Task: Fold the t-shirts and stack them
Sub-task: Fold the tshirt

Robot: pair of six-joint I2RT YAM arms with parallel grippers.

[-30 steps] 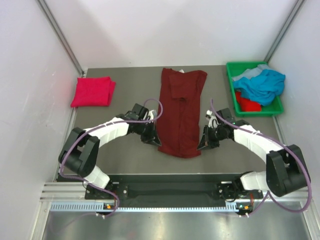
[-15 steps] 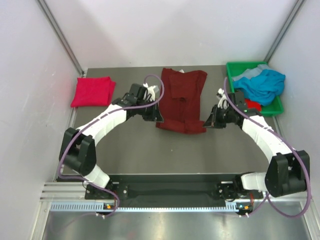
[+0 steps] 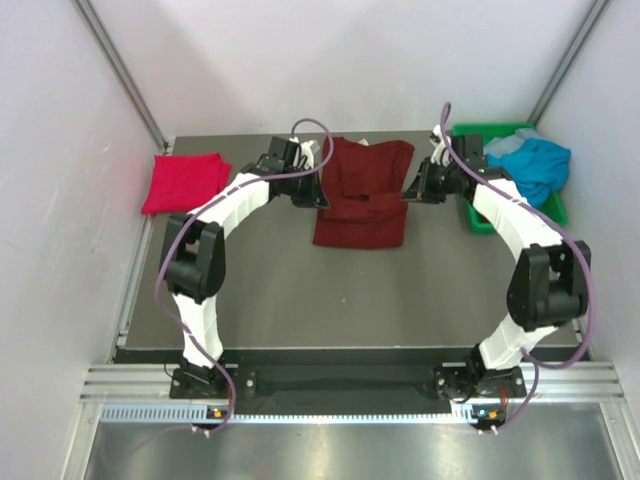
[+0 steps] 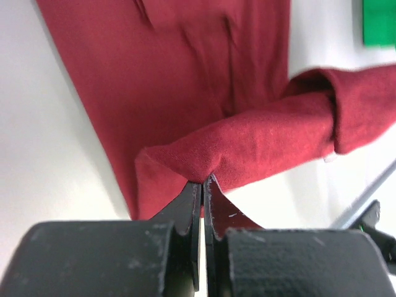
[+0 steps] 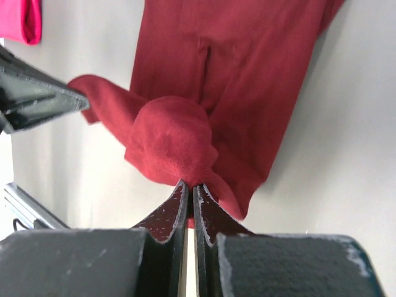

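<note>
Maroon shirt (image 3: 365, 165) is lying at the far middle of the table (image 3: 300, 290), its near half doubled over the far half. Left gripper (image 3: 318, 196) is pinching the left corner of the folded-over hem, jaws closed tight on the cloth. Right gripper (image 3: 408, 190) is pinching the right corner likewise. Both are holding the hem well above the layer beneath. Red shirt (image 3: 183, 183) is sitting folded at far left. Teal shirt (image 3: 530, 160) is spilling from the bin (image 3: 495, 128) at far right.

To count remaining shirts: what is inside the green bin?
A crumpled teal-blue shirt lies in the green bin. Anything beneath it is hidden, and the right arm covers the bin's near-left part.
</note>
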